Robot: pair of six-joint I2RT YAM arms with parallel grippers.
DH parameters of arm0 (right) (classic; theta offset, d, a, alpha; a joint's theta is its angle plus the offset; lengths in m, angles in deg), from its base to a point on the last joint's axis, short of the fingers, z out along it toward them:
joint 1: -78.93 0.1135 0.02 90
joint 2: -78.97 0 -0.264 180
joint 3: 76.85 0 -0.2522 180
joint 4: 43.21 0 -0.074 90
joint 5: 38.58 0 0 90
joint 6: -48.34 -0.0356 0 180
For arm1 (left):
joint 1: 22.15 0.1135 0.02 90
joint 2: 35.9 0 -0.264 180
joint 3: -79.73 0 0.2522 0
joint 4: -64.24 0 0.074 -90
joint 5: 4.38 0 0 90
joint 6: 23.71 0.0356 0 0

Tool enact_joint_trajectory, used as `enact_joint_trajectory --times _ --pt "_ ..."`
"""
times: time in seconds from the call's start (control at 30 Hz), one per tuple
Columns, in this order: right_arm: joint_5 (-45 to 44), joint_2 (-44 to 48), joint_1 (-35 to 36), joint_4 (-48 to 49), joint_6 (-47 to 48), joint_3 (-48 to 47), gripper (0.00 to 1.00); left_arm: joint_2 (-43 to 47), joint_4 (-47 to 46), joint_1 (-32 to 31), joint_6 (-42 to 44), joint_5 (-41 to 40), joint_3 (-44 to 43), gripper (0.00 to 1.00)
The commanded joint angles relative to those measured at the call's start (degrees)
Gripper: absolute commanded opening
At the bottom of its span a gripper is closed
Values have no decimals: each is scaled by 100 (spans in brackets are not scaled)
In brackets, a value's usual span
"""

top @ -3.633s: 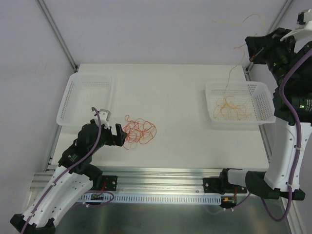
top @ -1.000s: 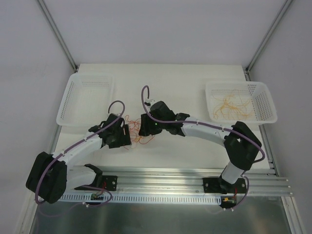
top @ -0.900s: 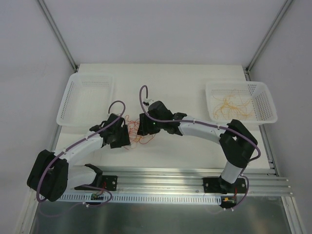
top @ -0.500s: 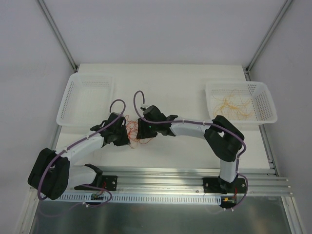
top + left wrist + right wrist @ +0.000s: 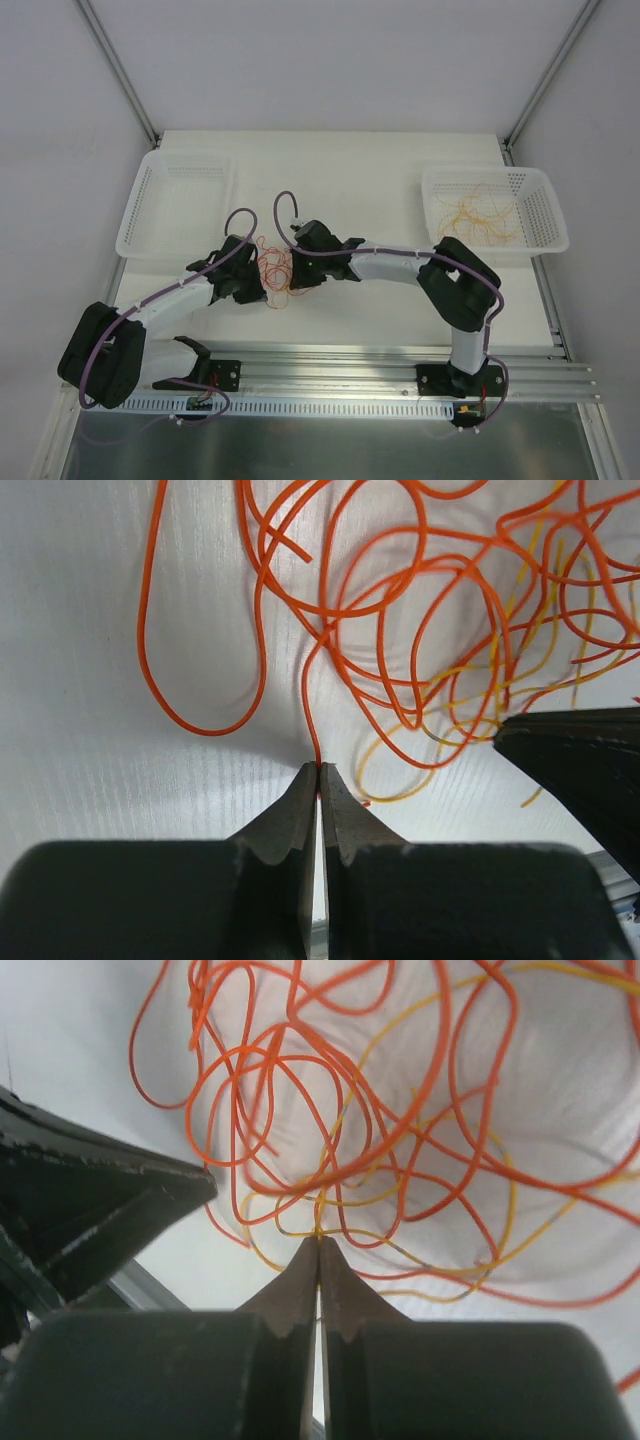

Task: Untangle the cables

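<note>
A small tangle of thin red-orange and yellow cables (image 5: 275, 273) lies on the white table between the two grippers. My left gripper (image 5: 257, 280) sits at the tangle's left side, and its jaws (image 5: 319, 770) are shut on a red-orange cable (image 5: 312, 695) that runs straight up from the tips. My right gripper (image 5: 293, 270) is at the tangle's right side; its jaws (image 5: 318, 1242) are shut on a yellow cable (image 5: 330, 1200) that rises into the red-orange loops (image 5: 300, 1080). The two grippers face each other a few centimetres apart.
An empty white basket (image 5: 178, 200) stands at the back left. A second white basket (image 5: 497, 208) at the back right holds several loose yellow-orange cables (image 5: 478, 216). The aluminium rail (image 5: 330, 362) runs along the table's near edge.
Both grippers have shut on strands of the tangle. The right arm slid left and closer to the left gripper. The tangle has bunched up between them.
</note>
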Motion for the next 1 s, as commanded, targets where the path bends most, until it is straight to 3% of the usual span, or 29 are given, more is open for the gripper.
enact_joint_trajectory --times 0.0,0.3,0.47,0.77,0.97 --pt "-96 762 -9 -547 413 18 1 -7 -54 13 -197 -117 67 0" --pt "326 2388 -588 -2147 1424 -61 1 -226 -55 13 -276 -188 -21 0" --pt "63 3433 -1115 -3307 1987 -526 1 -323 -54 13 -320 -188 -38 0" --pt "634 5007 -2680 -4161 2383 -2027 1 -393 -54 13 -417 -284 14 0" --pt "-112 5491 -3032 -4364 2691 -2688 1 -463 -54 13 -478 -337 49 0"
